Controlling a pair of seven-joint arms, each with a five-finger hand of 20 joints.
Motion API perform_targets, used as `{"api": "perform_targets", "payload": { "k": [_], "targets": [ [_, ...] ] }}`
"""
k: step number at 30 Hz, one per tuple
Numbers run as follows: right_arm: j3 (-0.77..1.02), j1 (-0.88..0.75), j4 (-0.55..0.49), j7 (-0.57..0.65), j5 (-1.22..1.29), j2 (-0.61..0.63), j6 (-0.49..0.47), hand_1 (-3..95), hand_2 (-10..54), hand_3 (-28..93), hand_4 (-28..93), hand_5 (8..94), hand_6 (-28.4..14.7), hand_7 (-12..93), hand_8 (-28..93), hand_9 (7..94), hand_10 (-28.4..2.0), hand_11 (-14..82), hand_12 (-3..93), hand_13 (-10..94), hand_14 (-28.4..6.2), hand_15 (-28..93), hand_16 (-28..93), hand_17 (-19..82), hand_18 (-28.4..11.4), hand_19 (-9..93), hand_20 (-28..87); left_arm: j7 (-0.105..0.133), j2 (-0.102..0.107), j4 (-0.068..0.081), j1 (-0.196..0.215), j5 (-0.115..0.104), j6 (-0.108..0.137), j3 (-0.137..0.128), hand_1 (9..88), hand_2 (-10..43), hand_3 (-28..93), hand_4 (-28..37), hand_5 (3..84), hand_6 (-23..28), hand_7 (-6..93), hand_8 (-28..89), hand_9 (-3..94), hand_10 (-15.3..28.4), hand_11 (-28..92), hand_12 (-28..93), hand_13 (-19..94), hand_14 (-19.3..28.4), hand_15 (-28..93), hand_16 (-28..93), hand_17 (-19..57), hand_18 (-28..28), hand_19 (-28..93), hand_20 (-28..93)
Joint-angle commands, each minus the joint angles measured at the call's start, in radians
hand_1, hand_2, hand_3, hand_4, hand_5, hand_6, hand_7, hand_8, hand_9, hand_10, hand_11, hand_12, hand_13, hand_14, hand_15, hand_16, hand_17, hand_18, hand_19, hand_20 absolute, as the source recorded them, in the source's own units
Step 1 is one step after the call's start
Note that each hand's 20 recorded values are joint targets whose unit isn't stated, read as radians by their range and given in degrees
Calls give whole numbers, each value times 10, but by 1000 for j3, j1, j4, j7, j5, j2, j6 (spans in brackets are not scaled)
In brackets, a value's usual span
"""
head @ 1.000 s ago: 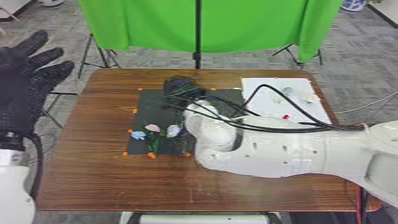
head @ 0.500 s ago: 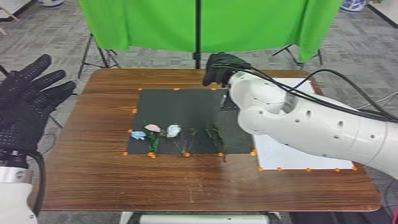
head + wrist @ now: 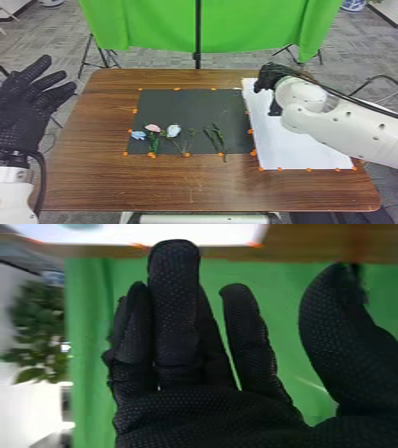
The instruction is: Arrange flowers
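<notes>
Hiding some white paper (image 3: 300, 150), right arm (image 3: 342, 122); green curtain (image 3: 253, 27) beyond

The tabletop (image 3: 107, 170) looks like brown wood, its grain streaked under a smooth, glossy finish. On it, the dark sheet (image 3: 182, 107) looks flat and matt, the white sheet (image 3: 306, 150) like smooth paper. The gloves (image 3: 25, 102) are black cloth, matt and finely dotted. The arm shell (image 3: 342, 125) resembles smooth white plastic with a soft sheen. The green backdrop (image 3: 142, 25) is matt, draped cloth.
</notes>
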Motion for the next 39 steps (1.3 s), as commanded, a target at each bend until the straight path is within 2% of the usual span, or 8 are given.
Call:
{"api": "perform_targets", "payload": {
  "k": [1,10,18,24,27,33,35,39],
  "targets": [
    [-11,-23,55,25,-8,32,-32,295,-38,836,-268,470,-12,146,-116,507,-175,123,137,595,-120,653,101,312,-186,920,175,1,-6,13,-18,-12,10,25,206,80,767,-283,350,91,110,-82,303,189,239,102,246,273,521,-102,-67,246,628,63],
    [11,-61,78,26,-27,19,-76,309,-52,840,-274,480,-1,154,-119,513,-169,127,139,601,-115,666,101,316,-186,927,171,3,-4,18,-36,-11,8,37,207,80,768,-283,348,90,113,-82,302,188,240,103,246,273,522,-101,-67,245,628,62],
    [11,-75,122,16,-27,-6,-104,324,-61,832,-281,489,7,168,-129,529,-165,132,138,608,-112,668,99,318,-186,932,169,5,11,27,-58,-14,-1,57,209,80,768,-283,348,90,114,-83,303,189,240,102,246,273,522,-102,-67,245,628,61],
    [11,-93,135,19,-19,-2,-103,334,-63,822,-282,513,21,174,-134,550,-141,138,137,622,-104,659,97,322,-185,932,167,0,13,30,-63,-11,-8,60,209,80,769,-283,348,90,114,-84,303,189,241,102,246,273,522,-102,-67,244,628,62],
    [7,-103,138,14,-29,3,-82,350,-70,817,-282,544,27,183,-139,585,-117,145,139,637,-96,649,100,329,-183,932,168,-10,13,32,-74,-7,-12,62,209,80,769,-283,348,90,115,-83,303,189,241,103,246,273,523,-102,-67,244,628,62],
    [-24,-106,136,11,-66,8,-10,405,-94,810,-282,623,33,203,-143,674,-99,177,145,679,-70,641,118,355,-170,932,196,-17,13,35,-82,-8,-11,69,209,80,770,-283,348,91,114,-83,303,187,243,103,246,273,523,-102,-67,244,629,62],
    [-48,-98,133,12,-83,14,2,434,-95,783,-282,642,31,219,-99,697,-92,182,151,696,-58,631,137,363,-166,932,207,-22,14,36,-85,-6,-17,70,209,80,769,-283,349,91,114,-83,303,188,243,102,246,273,523,-102,-67,244,629,61],
    [-52,-104,141,16,-89,8,-3,535,-95,695,-283,703,35,293,-42,814,-57,85,282,735,-19,588,227,390,-152,932,238,-24,18,41,-100,-6,-19,77,210,81,768,-283,349,92,114,-83,303,189,243,102,246,273,523,-102,-67,244,629,61]
  ]
}}
